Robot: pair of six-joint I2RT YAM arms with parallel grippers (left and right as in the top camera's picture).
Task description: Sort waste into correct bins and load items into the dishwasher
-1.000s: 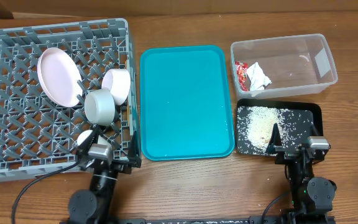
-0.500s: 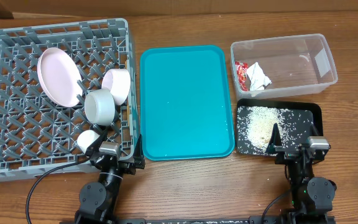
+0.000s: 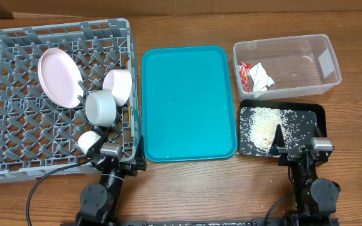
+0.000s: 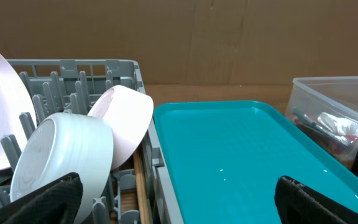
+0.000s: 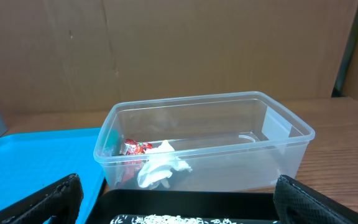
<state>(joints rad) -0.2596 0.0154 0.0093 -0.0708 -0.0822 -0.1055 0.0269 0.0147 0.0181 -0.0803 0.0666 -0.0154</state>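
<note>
The grey dish rack [image 3: 17,135] at the left holds a large white plate [image 3: 60,76], a small white dish [image 3: 118,86], a white bowl [image 3: 100,108] and a small white cup [image 3: 88,142]. In the left wrist view the bowl [image 4: 67,155] and dish [image 4: 126,121] lean together. A thin wooden chopstick [image 4: 140,190] lies along the rack's right wall. The clear tub [image 3: 307,63] holds the red-and-white wrapper [image 3: 255,76]. The black tray [image 3: 313,116] holds rice grains [image 3: 266,125]. My left gripper [image 3: 115,160] is open and empty at the rack's front right corner. My right gripper [image 3: 307,154] is open and empty at the black tray's front edge.
The teal serving tray [image 3: 189,103] lies between the rack and the bins, with a few white specks on it. It also shows in the left wrist view [image 4: 241,155]. The right wrist view shows the tub [image 5: 197,102], wrapper [image 5: 157,165] and black tray [image 5: 185,202]. A cardboard wall stands behind the table.
My left arm has shifted a little to the right along the rack's front edge over the last second. The right arm and all objects have not moved.
</note>
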